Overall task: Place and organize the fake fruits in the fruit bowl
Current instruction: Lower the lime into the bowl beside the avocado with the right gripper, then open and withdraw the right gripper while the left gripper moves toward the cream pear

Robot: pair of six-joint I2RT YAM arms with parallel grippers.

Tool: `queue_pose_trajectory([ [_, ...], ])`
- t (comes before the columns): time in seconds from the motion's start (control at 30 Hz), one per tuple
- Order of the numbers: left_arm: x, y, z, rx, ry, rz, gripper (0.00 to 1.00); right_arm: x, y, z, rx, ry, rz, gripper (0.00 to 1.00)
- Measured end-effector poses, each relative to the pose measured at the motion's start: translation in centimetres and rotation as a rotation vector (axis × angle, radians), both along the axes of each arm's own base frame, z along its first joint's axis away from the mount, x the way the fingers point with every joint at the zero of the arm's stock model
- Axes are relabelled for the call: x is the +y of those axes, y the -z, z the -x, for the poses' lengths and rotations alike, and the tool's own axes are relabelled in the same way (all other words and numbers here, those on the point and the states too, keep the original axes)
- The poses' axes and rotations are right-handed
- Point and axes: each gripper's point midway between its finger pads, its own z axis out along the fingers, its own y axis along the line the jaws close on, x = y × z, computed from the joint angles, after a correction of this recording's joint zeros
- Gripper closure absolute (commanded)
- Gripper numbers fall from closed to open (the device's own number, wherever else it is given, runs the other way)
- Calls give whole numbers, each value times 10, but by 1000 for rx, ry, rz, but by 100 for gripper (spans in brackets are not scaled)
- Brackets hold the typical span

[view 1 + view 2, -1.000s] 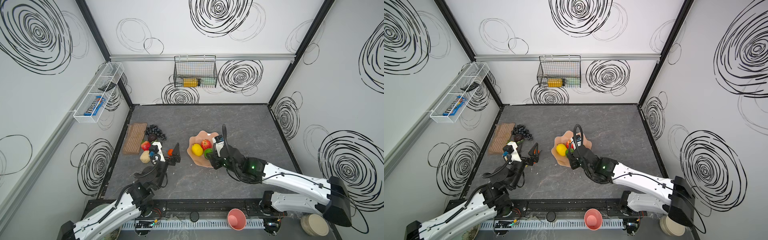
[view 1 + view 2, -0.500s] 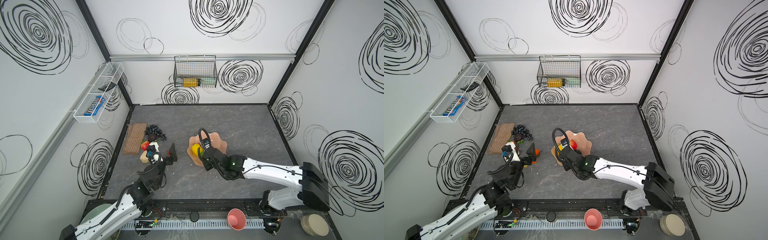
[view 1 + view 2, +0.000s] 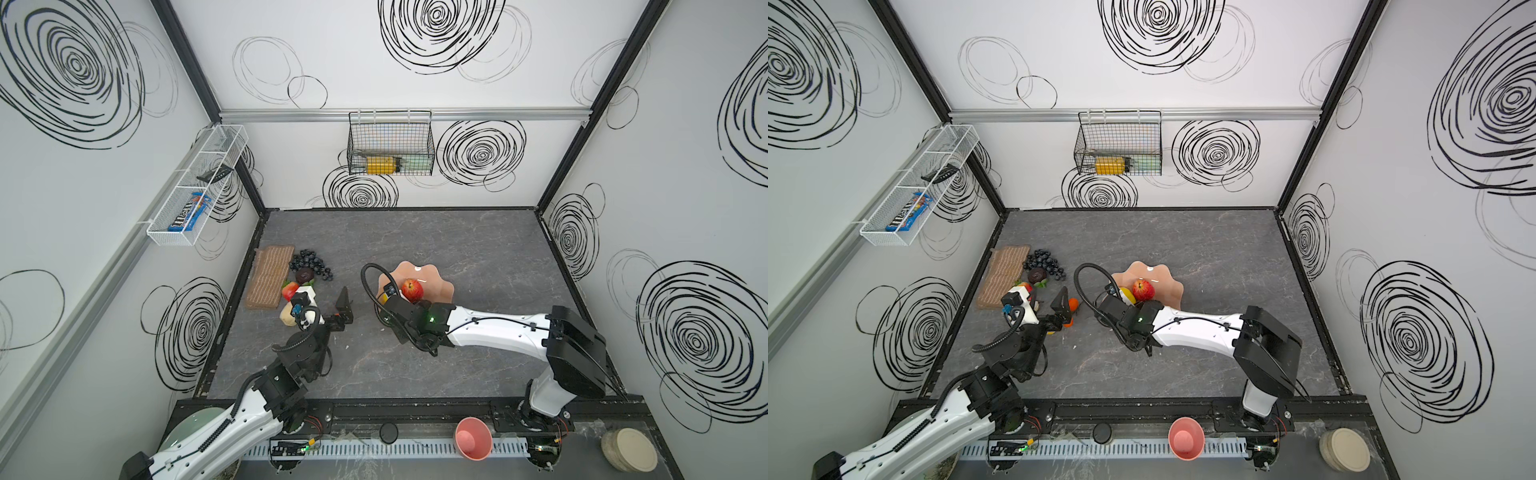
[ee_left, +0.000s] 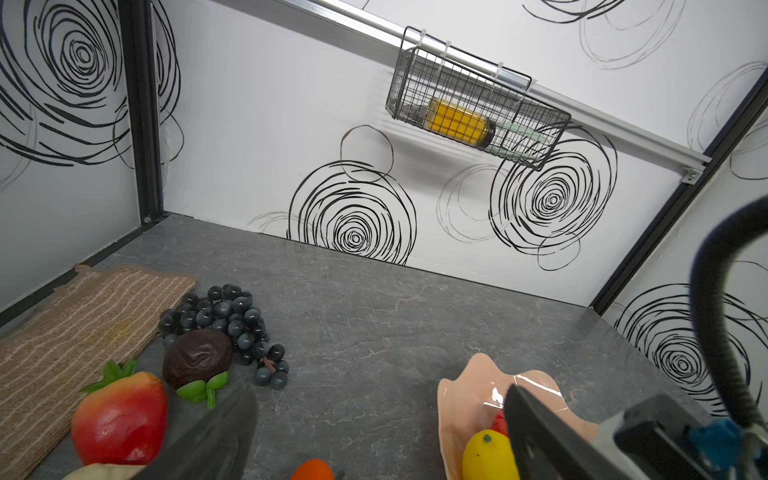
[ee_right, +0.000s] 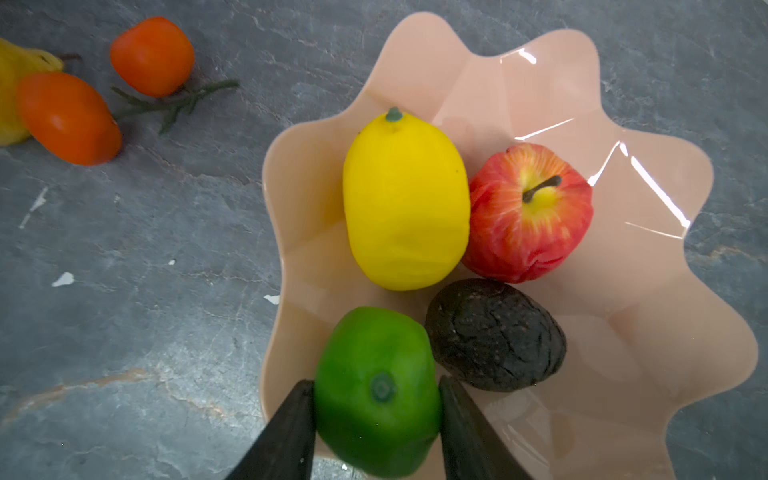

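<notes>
1. My right gripper (image 5: 376,384) has its jaws clamped on both sides of the green lime (image 5: 370,345), which hangs right over the near-left rim of the fruit bowl (image 5: 615,291).
2. The bowl sits mid-table. Inside I see the yellow lemon (image 5: 405,199), red apple (image 5: 528,212) and dark avocado (image 5: 494,334), all bunched together and touching.
3. My left gripper (image 4: 378,390) has its jaws spread wide, gripping nothing. They're above the small oranges (image 5: 151,56) on the table (image 3: 457,241) just left of the bowl; one orange touches a yellowish fruit (image 5: 12,91).
4. Far left: the black grape bunch (image 4: 224,316) touches a dark brown fruit (image 4: 197,357). The red peach (image 4: 120,415) sits beside the woven mat (image 4: 75,332), which runs along the table's left edge.
5. For writing, I can read "m&m's" on the blue packet (image 3: 189,212) in the white wire basket (image 3: 166,239) on the left wall. The bottle (image 3: 380,165) in the black wire basket (image 3: 426,137) on the far wall has nothing I can read.
6. For room, there's open grey surface far and right of the bowl, out to the table's edges.
</notes>
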Motion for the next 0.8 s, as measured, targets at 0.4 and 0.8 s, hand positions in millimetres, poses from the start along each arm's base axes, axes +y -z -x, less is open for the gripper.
queue_pose_trajectory([
  [0.4, 0, 0, 0, 0, 0, 0, 4, -5, 9, -2, -13, 15, 51, 49],
  [0.8, 0, 2, 0, 2, 0, -2, 4, -5, 11, -5, -22, 32, 63, 39],
])
